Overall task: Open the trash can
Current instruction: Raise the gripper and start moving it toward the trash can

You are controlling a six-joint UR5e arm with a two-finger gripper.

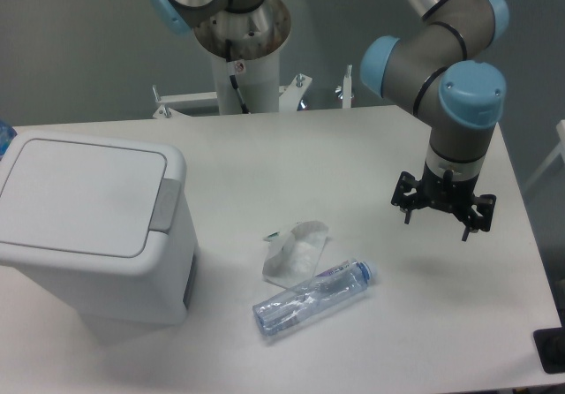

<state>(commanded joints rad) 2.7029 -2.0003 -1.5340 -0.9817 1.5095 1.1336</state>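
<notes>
A large white trash can (88, 226) is being shown at the near left of a pale table (353, 147), its flat hinged lid (84, 195) lying closed and its grey push tab (164, 207) facing right along the lid's edge. The bin is being seen from above, with its right side wall in shadow.

Well apart from it, over the right side of the table, a gripper (441, 222) is being held above the surface at the end of a grey arm with pale blue joint caps (472, 94). A dark bracket with short prongs is being seen at the wrist, pointing downward; the prongs are the fingers themselves, and they are being held parted. Nothing is being seen in its grasp, and a soft shadow is being cast on the table beneath it.

Between bin and gripper, toward the near edge, a clear plastic bottle (313, 297) is being shown lying on its side, cap end pointing right and slightly far. Just beside it, on its far left, a crumpled piece of clear wrapping (296, 251) is being shown, touching or nearly touching the bottle.

At the far edge, the arm's white mounting column (247, 71) is being seen rising behind the table.
</notes>
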